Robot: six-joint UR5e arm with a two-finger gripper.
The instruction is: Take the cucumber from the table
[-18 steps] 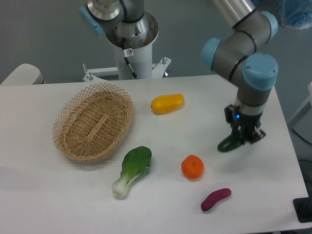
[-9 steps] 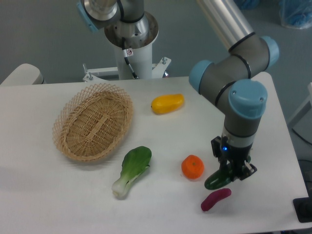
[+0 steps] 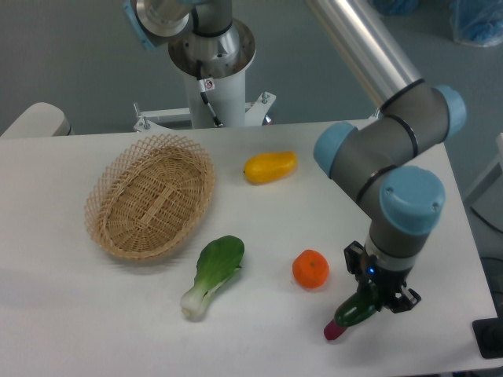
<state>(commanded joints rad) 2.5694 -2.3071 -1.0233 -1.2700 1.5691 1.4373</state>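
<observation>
The dark green cucumber (image 3: 354, 311) sits between the jaws of my gripper (image 3: 374, 303), which is shut on it near the front right of the white table (image 3: 71, 314). The cucumber tilts down to the left. It lies over the purple oblong vegetable (image 3: 331, 331) and hides most of it; only the lower left tip shows. I cannot tell whether the two touch.
An orange fruit (image 3: 310, 269) lies just left of the gripper. A bok choy (image 3: 212, 275) lies at front centre, a wicker basket (image 3: 149, 196) at the left, a yellow vegetable (image 3: 269, 166) at the back centre. The arm's base column (image 3: 211, 71) stands behind the table.
The gripper has carried the cucumber from the right middle of the table toward the front edge, and it now hangs over the purple vegetable.
</observation>
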